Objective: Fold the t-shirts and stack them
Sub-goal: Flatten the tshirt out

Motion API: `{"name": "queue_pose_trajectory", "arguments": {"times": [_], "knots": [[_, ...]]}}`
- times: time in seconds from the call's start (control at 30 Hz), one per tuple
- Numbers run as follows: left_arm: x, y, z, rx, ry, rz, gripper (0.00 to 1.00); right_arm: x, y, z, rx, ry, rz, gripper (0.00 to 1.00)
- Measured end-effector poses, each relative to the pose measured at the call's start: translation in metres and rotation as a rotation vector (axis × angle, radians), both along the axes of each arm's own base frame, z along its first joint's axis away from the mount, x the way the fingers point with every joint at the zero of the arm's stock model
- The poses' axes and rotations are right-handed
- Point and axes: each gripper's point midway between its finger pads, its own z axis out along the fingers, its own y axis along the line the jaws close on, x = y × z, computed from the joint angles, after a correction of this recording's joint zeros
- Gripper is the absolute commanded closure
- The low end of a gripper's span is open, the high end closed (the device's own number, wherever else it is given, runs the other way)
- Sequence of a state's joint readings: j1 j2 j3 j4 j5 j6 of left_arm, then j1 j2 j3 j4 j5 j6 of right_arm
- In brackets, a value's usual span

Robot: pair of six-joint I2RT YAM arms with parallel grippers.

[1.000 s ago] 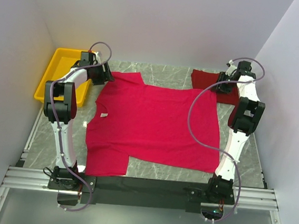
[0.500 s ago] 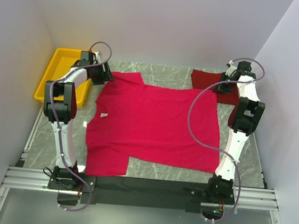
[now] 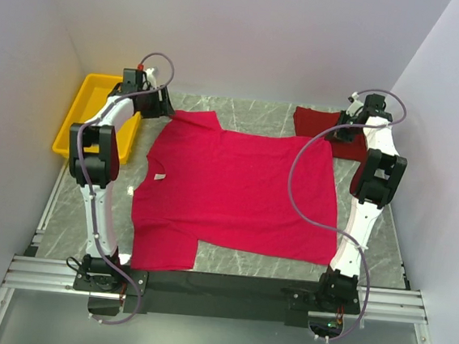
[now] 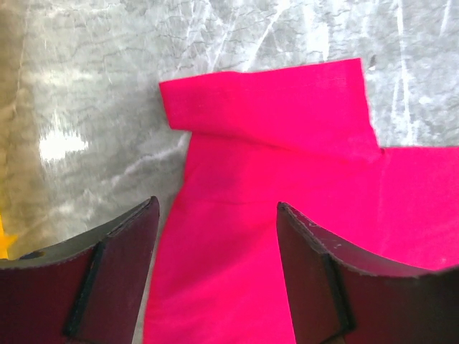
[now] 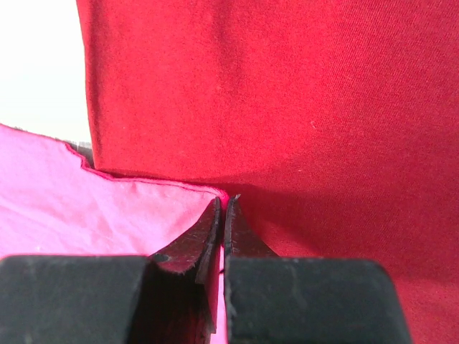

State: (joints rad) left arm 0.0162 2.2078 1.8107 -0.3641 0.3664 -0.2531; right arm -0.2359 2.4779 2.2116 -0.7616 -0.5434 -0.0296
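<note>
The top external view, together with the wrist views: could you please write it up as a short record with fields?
pink t-shirt: spread flat on the table, unfolded
maroon t-shirt: far right, at the pink hem corner
left gripper: open, over the far sleeve
right gripper: shut on the pink t-shirt's hem corner
yellow tray: far left

Shirts: two, a bright crimson-pink short-sleeved cloth t-shirt (image 3: 235, 193) and a darker maroon-red cloth t-shirt (image 3: 309, 119)
Trays: one yellow rectangular plastic tray (image 3: 88, 108)
</note>
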Motion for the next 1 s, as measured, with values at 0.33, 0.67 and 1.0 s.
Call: {"name": "queue_pose_trajectory", "arguments": {"times": [0.33,0.67,1.0], "knots": [[0.007,-0.003,-0.052,0.038,0.093,-0.020,0.33,0.000,0.000,-0.002,0.012,0.002,-0.007,1.00],[0.018,-0.023,-0.057,0.052,0.087,-0.063,0.56,0.000,0.000,-0.001,0.023,0.000,-0.007,1.00],[0.017,-0.022,-0.063,0.060,0.104,-0.062,0.99,0.000,0.000,-0.001,0.030,-0.001,-0.007,1.00]]}}
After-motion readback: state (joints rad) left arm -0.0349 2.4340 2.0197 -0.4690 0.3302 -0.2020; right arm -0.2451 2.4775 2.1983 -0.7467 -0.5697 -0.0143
